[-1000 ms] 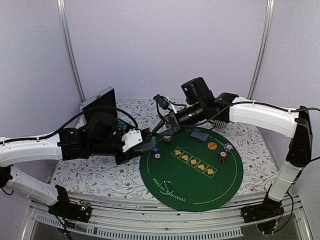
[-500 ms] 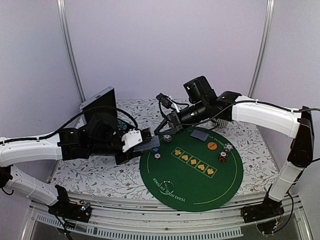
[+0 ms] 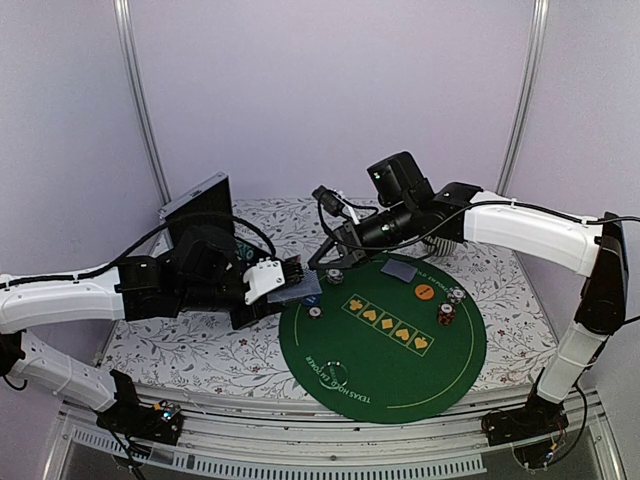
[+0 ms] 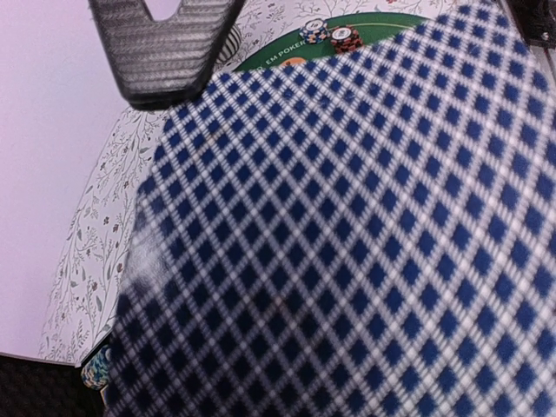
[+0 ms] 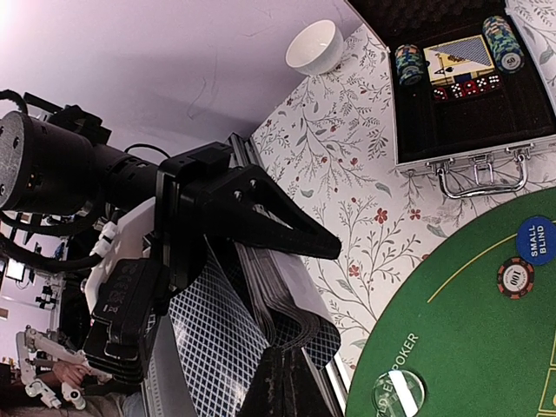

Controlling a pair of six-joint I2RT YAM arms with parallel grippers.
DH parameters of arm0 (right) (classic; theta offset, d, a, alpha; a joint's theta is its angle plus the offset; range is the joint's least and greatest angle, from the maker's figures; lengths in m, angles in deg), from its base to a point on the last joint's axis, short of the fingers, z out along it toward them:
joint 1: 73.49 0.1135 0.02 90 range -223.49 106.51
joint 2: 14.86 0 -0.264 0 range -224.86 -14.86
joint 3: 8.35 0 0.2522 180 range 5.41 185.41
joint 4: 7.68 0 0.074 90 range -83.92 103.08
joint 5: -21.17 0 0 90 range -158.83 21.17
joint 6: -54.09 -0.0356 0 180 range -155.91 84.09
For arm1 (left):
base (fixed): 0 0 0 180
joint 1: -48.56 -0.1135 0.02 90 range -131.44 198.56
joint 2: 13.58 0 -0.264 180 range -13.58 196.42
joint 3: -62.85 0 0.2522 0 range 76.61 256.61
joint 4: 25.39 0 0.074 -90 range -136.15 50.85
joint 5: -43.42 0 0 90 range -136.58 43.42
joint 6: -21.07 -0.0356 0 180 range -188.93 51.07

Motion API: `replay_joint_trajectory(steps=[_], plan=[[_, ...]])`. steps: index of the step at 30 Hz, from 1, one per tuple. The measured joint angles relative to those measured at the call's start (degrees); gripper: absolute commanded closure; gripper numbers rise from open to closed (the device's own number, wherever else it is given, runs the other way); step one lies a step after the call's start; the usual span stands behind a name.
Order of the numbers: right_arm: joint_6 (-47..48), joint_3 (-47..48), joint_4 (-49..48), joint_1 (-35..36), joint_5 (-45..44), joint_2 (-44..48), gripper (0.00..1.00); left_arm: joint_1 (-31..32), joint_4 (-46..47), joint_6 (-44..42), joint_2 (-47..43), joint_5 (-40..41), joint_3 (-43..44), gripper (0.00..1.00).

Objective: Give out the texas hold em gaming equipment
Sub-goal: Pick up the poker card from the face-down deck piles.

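My left gripper (image 3: 286,290) is shut on a deck of blue-diamond-backed playing cards (image 3: 300,291) at the left edge of the green mat (image 3: 380,350). The deck's back fills the left wrist view (image 4: 347,243), under one ribbed finger (image 4: 165,43). My right gripper (image 3: 322,262) has reached the deck; in the right wrist view its jaws (image 5: 285,354) are pinched on the bent edge of the deck (image 5: 287,304). On the mat lie one card (image 3: 399,270), an orange disc (image 3: 424,291), a white disc (image 3: 314,312) and chip stacks (image 3: 446,313).
The open aluminium case (image 5: 469,78) holds chip stacks, cards and dice, at back left (image 3: 200,205). A white bowl (image 5: 315,45) stands to the left of it. A blue small-blind disc (image 5: 533,240), a chip stack (image 5: 515,277) and a clear disc (image 5: 398,391) lie on the mat.
The right gripper has barely moved at the deck. The deck's top card juts out over the mat edge, leaving the blue disc mostly visible.
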Motion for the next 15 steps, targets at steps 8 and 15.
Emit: replay_joint_trajectory(steps=[8,15], plan=[[0.3,-0.3,0.1,-1.1,0.0,1.4,0.98,0.0,0.0,0.0,0.0,0.0,0.0,0.58],[0.5,-1.7,-0.5,-3.3,-0.9,7.5,0.98,0.0,0.0,0.0,0.0,0.0,0.0,0.58]])
